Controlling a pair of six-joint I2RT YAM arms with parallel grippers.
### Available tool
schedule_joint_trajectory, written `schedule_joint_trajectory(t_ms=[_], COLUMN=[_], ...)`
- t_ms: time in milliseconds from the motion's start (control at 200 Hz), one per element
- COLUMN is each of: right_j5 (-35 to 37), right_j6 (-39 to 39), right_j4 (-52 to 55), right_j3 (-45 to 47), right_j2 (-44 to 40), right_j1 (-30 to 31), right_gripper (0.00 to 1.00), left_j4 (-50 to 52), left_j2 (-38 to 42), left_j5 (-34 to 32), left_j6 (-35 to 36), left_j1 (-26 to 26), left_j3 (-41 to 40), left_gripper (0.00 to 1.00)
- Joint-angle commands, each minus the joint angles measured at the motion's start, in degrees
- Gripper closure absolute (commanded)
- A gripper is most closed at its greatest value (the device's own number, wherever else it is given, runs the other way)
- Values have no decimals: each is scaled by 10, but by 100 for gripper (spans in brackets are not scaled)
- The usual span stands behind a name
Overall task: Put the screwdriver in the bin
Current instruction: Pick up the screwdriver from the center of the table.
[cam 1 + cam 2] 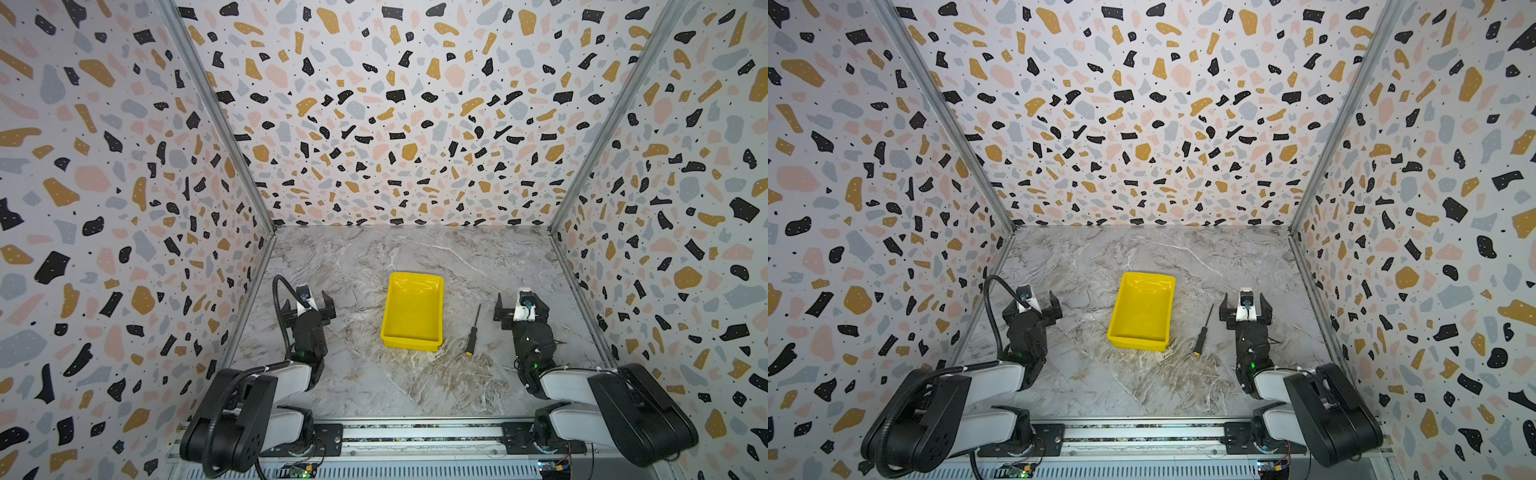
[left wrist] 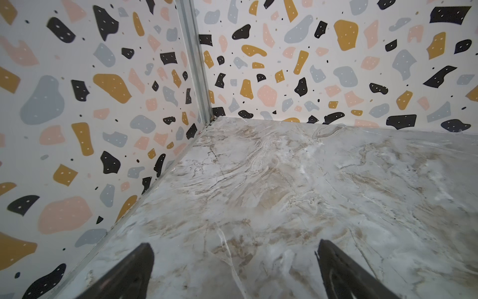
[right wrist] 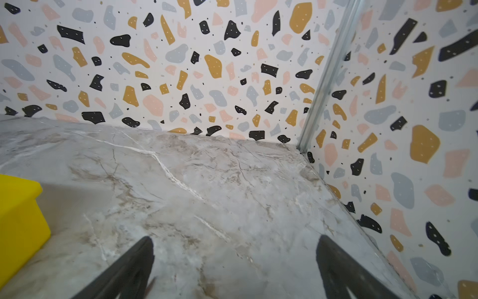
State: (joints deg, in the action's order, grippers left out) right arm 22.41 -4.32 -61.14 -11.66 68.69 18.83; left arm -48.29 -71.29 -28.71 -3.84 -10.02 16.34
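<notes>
left jaws: spread wide, nothing between them, low over the counter (image 1: 374, 386).
right jaws: spread wide too, holding nothing, low over the counter.
screwdriver (image 1: 473, 330) (image 1: 1203, 332): flat on the counter, to the left of the right jaws, between them and the bin (image 1: 411, 316) (image 1: 1142, 316), touching neither; shaft tip about level with the right jaws, yellow-capped handle back toward the arm bases.
bin: on the counter between the two pairs of jaws, well apart from both; one corner (image 3: 20, 220) shows in the right wrist view.
</notes>
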Motion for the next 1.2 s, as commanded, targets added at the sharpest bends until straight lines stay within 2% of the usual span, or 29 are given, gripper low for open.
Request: schedule_joint_trajectory(t_ms=[0,75,135,185,260,305,395,456,531,596,841,881,1011,1196], right_j5=[8,-32,-67,-75,-64,-70,-167,-189,-179,-163,-163,-161,-156,-143], right_j6=[36,57,96,160,308,337,338,347,357,363,375,376,379,381], right_j4=[324,415,487,548,680,684,638,608,595,588,589,586,581,597], right_j3=[-116,-150,-172,-184,-182,-157,-101,-71,-57,-53,-21,-15,0,-8], right_j2=[-71,-109,-134,-149,-162,-169,-177,-178,-179,-186,-265,-281,-315,-312], right_j1=[15,18,18,17,14,4,-46,-69,-84,-83,-79,-79,-80,-83], right_gripper=[1,1,1,1,1,1,1,1,1,1,1,1,1,1], left_j4=[217,274,324,361,368,371,392,412,419,440,430,444,525,521], left_j2=[33,66,112,153,208,235,277,298,318,326,323,320,312,323], left_j5=[48,76,87,117,179,225,287,267,193,159,191,173,57,46], left_j6=[-19,-13,-58,-119,-209,-222,-179,-174,-215,-226,-245,-251,-305,-314], left_j1=[-2,-22,-32,-33,-33,-32,-32,-33,-32,-32,-32,-32,-32,-31], left_j3=[106,111,106,96,70,56,39,23,2,7,-9,-5,11,7], left_gripper=[0,0,0,0,0,0,0,0,0,0,0,0,0,0])
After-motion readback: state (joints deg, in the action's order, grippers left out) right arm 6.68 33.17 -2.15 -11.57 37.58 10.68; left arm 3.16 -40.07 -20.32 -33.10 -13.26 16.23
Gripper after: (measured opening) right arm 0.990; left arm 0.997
